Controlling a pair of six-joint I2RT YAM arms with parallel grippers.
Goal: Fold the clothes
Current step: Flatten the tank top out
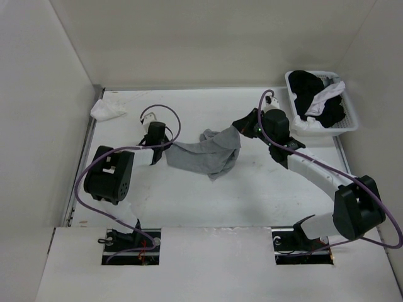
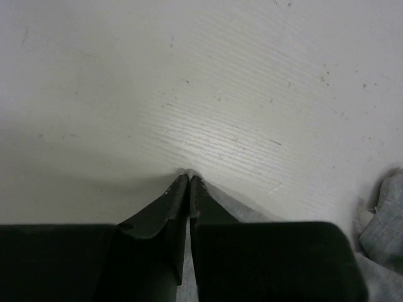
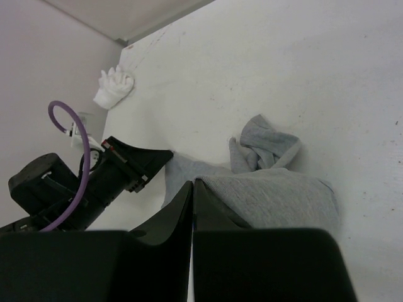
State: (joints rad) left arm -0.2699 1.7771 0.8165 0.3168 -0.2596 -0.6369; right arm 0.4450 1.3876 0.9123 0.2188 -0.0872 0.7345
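Both clenched: left pincer (image 2: 189,179) pinches tank top (image 1: 204,157) edge low at counter (image 1: 252,195); right pincer (image 3: 192,185) grips opposite end. Tank top bunched between them, mid-counter. Basket (image 1: 350,123) far right, white cloth (image 1: 107,111) far left.

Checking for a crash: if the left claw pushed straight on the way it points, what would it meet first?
The white table, right beyond the tips of the left claw, shut on the grey tank top; they may be touching it.
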